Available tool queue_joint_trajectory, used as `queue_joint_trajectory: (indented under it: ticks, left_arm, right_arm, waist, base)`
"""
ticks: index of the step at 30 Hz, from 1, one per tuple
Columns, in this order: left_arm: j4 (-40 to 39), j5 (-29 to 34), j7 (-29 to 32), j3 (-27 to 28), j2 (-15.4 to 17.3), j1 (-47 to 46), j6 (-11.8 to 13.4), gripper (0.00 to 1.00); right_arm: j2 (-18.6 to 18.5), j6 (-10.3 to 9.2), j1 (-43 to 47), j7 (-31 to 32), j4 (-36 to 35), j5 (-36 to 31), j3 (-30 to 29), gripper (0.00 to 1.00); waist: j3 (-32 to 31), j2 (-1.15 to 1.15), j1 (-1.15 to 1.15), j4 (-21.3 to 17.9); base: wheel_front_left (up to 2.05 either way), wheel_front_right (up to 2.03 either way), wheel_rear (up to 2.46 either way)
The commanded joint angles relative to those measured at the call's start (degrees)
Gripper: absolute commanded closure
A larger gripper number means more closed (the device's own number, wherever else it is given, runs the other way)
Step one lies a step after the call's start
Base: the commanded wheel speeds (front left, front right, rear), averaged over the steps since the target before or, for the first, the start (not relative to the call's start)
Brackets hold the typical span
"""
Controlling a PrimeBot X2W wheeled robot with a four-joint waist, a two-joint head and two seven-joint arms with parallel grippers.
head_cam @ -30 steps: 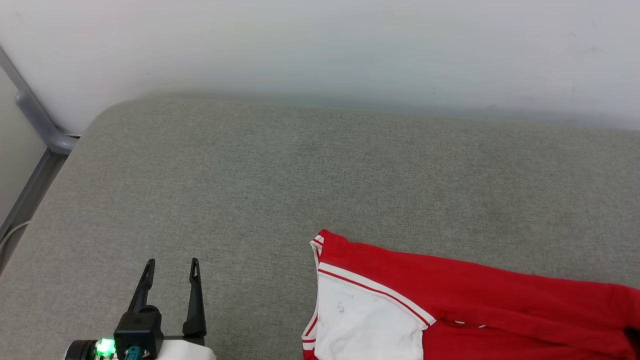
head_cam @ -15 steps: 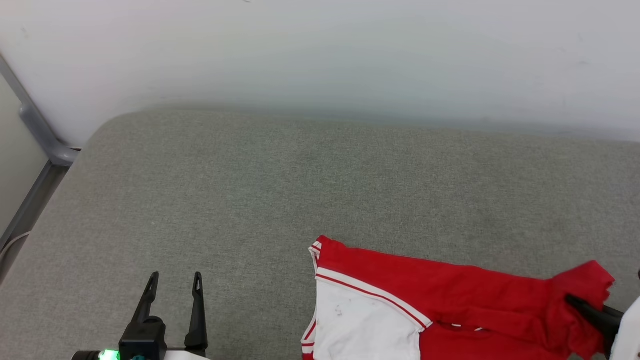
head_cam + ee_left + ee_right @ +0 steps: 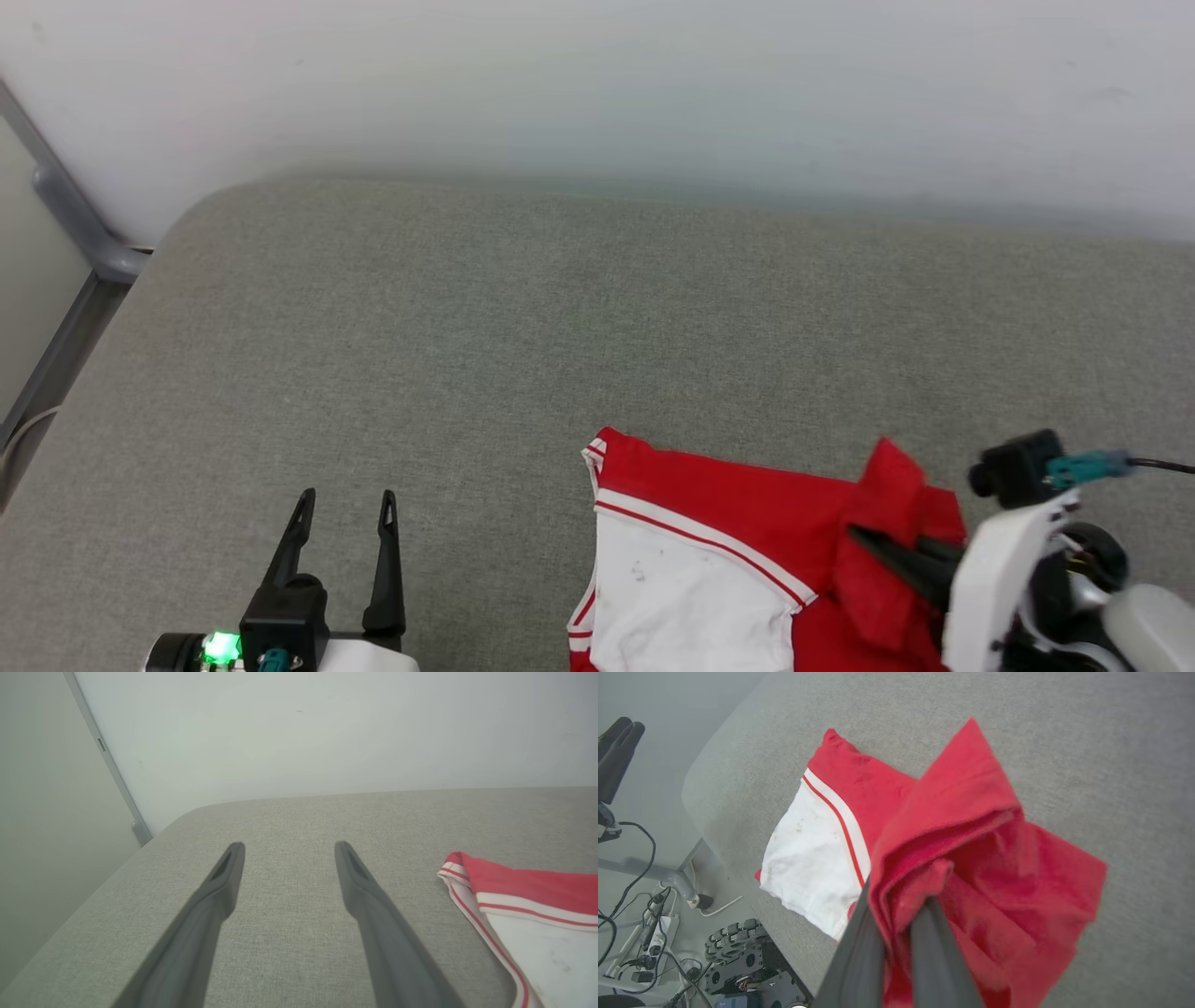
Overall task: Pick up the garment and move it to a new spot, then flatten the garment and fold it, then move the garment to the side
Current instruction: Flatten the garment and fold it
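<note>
1 garment point(image 3: 728, 509) | R fingers point(image 3: 901, 557) pinch its red fold | L fingers point(image 3: 385, 569) apart

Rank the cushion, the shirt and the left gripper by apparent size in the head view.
1. cushion
2. shirt, cut off by the bottom edge
3. left gripper, smallest even though it is probably nearest the camera
</note>
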Motion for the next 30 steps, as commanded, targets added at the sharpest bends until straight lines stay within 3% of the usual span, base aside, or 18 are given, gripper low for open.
queue_joint_trajectory:
  ticks: [1, 14, 20, 27, 28, 29, 30]
  left_arm:
    - [0.10, 0.36, -0.12, -0.08, -0.38, -1.06, -0.23, 0.00]
    - [0.37, 1.16, -0.12, 0.12, -1.54, -2.88, -0.98, 0.00]
    - [0.54, 1.52, -0.12, -0.05, -2.09, -3.77, -1.15, 0.00]
    - [0.96, 1.84, -0.12, -0.31, -2.58, -4.28, -1.31, 0.00]
    - [1.06, 1.81, -0.12, -0.20, -2.59, -4.14, -1.31, 0.00]
    - [1.09, 1.81, -0.12, -0.07, -2.60, -3.94, -1.28, 0.00]
    - [1.17, 1.82, -0.12, 0.00, -2.64, -3.71, -1.27, 0.00]
  right_arm:
    - [1.34, -0.03, -1.36, 0.77, 0.33, -1.01, 1.03, 1.00]
    - [13.53, -0.03, -12.39, 3.19, 9.76, -9.29, 10.13, 1.00]
    - [17.17, -0.03, -15.79, 3.37, 16.83, -11.37, 13.85, 1.00]
    - [19.00, -0.05, -17.21, 1.80, 25.39, -13.26, 17.64, 1.00]
    - [19.13, -0.05, -17.37, 1.22, 25.86, -13.10, 18.01, 0.92]
    - [19.08, -0.04, -17.60, 0.48, 26.12, -13.08, 18.13, 0.56]
    - [18.91, -0.05, -17.91, -0.48, 26.17, -13.19, 18.24, 0.00]
  waist:
    - [0.37, 0.00, 0.00, 0.39]
    - [3.15, 0.00, 0.00, 1.68]
    - [4.26, 0.00, 0.00, 2.34]
    - [4.64, 0.00, 0.00, 2.73]
    - [4.49, 0.00, 0.00, 2.61]
    - [4.33, 0.00, 0.00, 2.44]
    - [4.12, 0.00, 0.00, 2.29]
  base:
    - [0.00, 0.00, 0.00]
    - [0.00, 0.00, 0.00]
    - [0.00, 0.00, 0.00]
    - [0.00, 0.00, 0.00]
    - [0.00, 0.00, 0.00]
    - [0.00, 0.00, 0.00]
    - [0.00, 0.00, 0.00]
